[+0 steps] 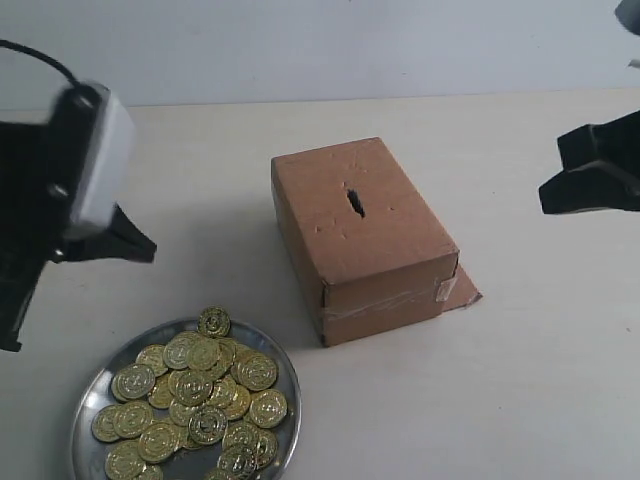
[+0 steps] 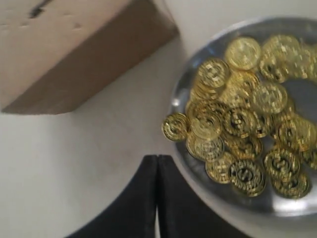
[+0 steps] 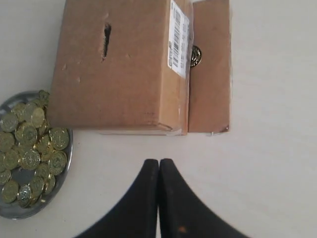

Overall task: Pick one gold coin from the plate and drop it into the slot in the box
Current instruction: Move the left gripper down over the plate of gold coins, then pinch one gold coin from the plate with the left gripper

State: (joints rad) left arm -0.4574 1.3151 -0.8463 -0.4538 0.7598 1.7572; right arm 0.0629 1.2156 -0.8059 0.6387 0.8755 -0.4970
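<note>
L pincer & R pincer: black tips pressed together, nothing held.
Embossed gold coins heaped on round shiny silver metal plate, near dented brown cardboard box on pale desk; ragged dark slot mid-top.

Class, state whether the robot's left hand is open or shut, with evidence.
Shut, holding nothing: in the left wrist view the left hand has its two black fingers pressed together along one thin seam.

Bare table wide open right of the box, slot clear from above, narrow strip between box and plate, coins heaped, flap jutting at box base
</note>
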